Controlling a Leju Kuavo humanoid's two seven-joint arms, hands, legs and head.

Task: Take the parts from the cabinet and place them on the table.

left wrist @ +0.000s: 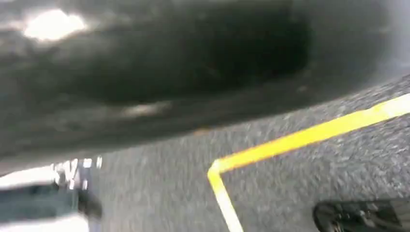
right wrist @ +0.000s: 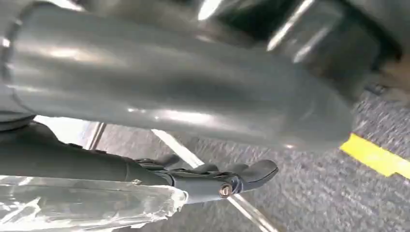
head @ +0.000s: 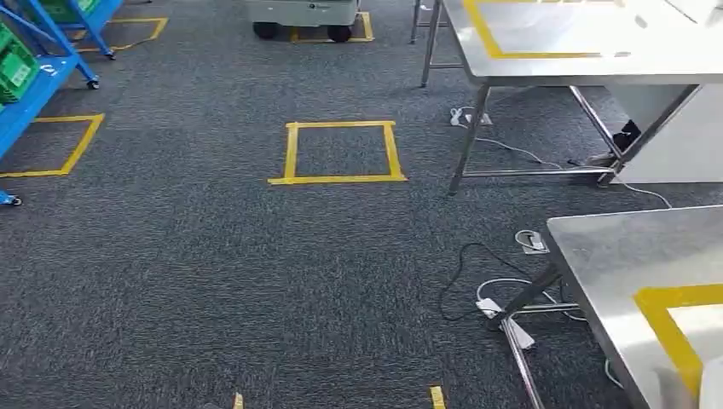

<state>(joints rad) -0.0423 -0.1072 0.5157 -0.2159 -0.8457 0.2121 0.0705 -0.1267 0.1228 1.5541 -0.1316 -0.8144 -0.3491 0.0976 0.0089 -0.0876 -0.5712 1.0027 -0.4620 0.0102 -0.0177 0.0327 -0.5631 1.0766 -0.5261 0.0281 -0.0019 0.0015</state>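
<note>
The right robot hand [right wrist: 212, 181] holds a clear bag [right wrist: 82, 205] above the carpet [head: 213, 256], near a steel counter [head: 631, 264]. Left robot hand's state: cannot tell.

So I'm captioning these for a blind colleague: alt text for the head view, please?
Dark grey carpet with a yellow tape square in the middle. Two steel tables stand on the right, the near table and the far table, both marked with yellow tape; a blue rack stands far left.
</note>
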